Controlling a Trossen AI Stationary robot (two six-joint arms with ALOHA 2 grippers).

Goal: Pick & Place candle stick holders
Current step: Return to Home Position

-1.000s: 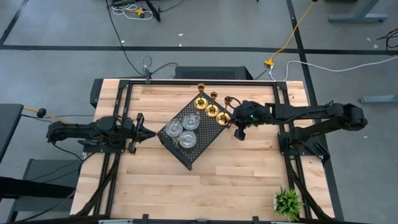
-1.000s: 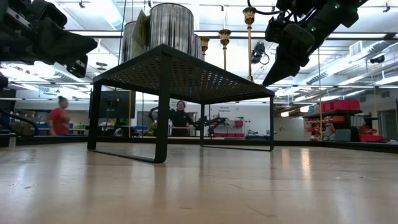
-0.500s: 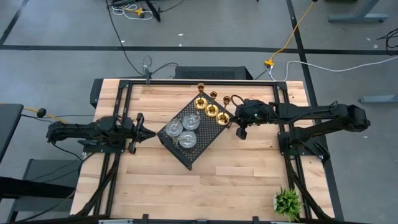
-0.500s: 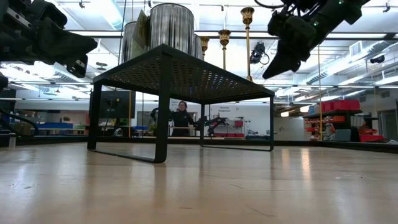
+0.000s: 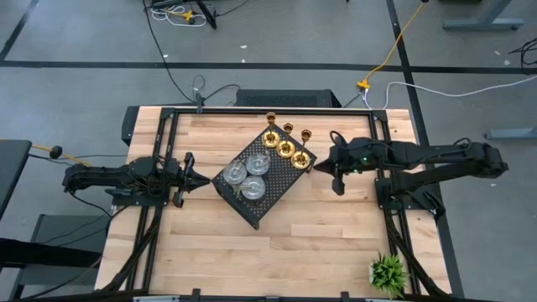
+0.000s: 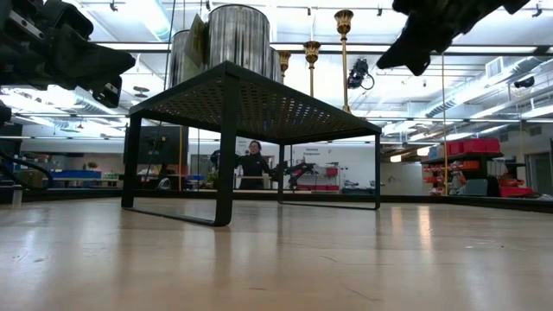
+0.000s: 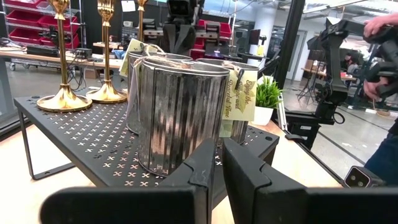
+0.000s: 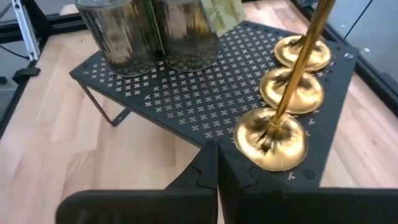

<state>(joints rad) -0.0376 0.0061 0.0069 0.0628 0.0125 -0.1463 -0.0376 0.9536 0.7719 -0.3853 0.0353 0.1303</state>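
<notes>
The right wrist view cuts off the stems of the three brass candle stick holders (image 8: 272,140); the ribbed silver tins (image 7: 177,112) partly hide one another. All stand on the black perforated metal shelf (image 8: 186,93), the brass ones in a row with glossy round bases. My right pincer (image 8: 216,149), just off that row, is closed and empty; my left pincer (image 7: 217,149), on the opposite side, likewise.
</notes>
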